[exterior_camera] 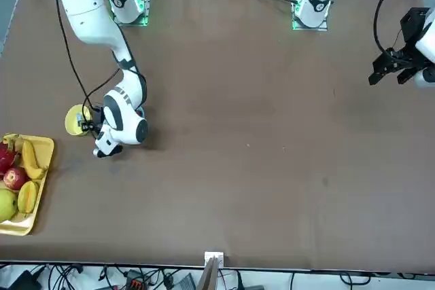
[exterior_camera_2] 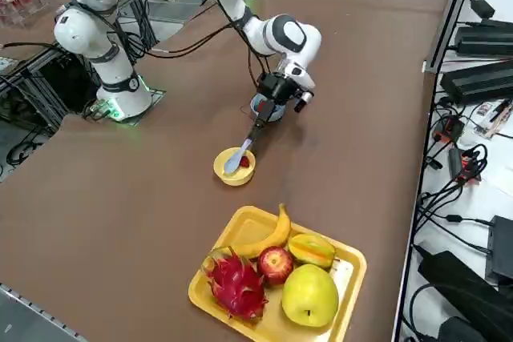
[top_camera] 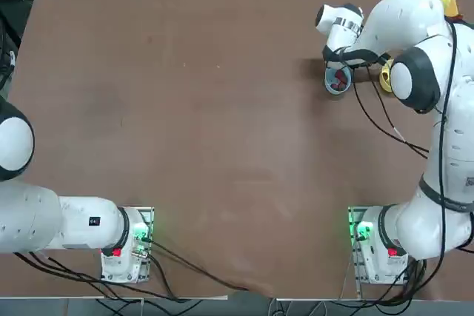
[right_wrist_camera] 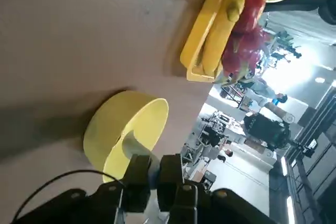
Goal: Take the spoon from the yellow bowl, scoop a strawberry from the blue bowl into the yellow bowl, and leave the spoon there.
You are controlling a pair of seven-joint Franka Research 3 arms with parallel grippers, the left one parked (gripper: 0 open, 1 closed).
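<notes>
My right gripper (exterior_camera_2: 272,100) is shut on the handle of the pale spoon (exterior_camera_2: 240,154), low over the table between the two bowls. The spoon slants down, and its head rests inside the yellow bowl (exterior_camera_2: 234,174) beside a small red strawberry (exterior_camera_2: 244,162). In the right wrist view the fingers (right_wrist_camera: 137,179) pinch the handle, and the spoon head (right_wrist_camera: 134,142) lies in the tilted-looking yellow bowl (right_wrist_camera: 113,135). The blue bowl (top_camera: 338,81) holds red strawberries and sits right beside the gripper; in the right side view the hand partly hides the blue bowl (exterior_camera_2: 258,106). From above, my arm covers most of the yellow bowl (top_camera: 385,76).
A rectangular yellow tray (exterior_camera_2: 337,310) with a banana, apple, dragon fruit and other fruit stands just beyond the yellow bowl, toward the table's right edge; the same tray (exterior_camera: 42,168) shows in the front view. Cables hang from my wrist near the bowls.
</notes>
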